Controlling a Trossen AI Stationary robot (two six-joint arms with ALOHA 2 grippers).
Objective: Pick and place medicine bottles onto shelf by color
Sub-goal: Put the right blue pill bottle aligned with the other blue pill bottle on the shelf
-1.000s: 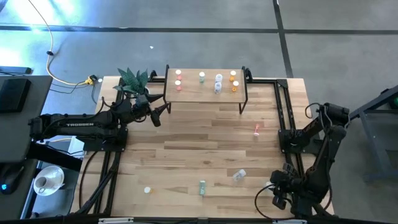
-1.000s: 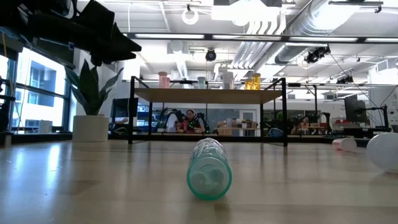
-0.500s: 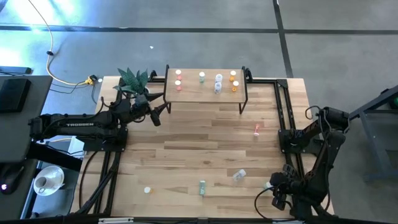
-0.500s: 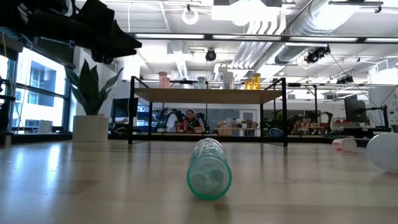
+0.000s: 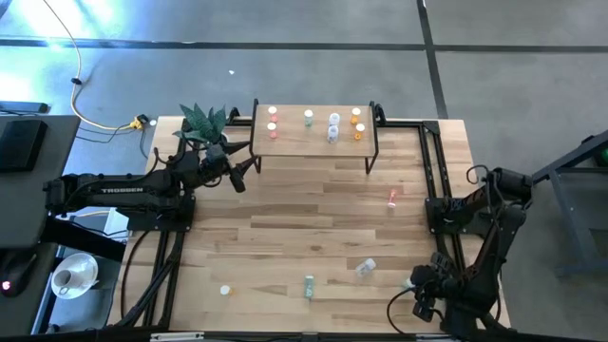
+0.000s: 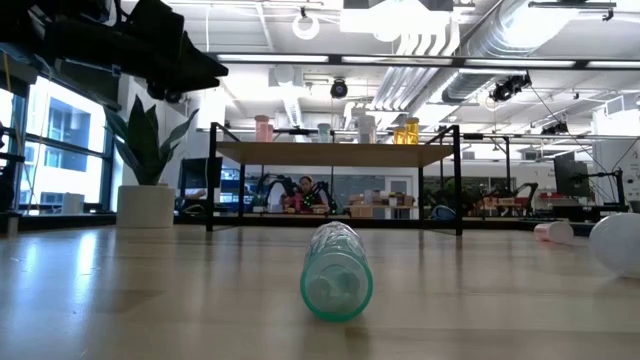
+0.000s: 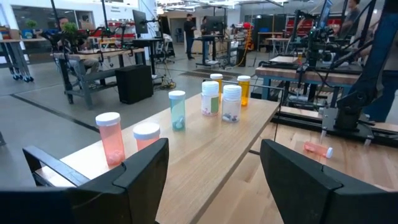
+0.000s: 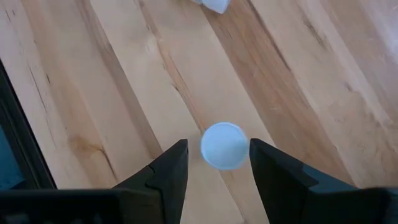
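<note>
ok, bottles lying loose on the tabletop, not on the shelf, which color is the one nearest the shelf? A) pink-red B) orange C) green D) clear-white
A: in the high view the pink-red bottle lies just off the shelf, while the green bottle and clear-white bottle lie much farther from it.

White cap between tool fingers
</note>
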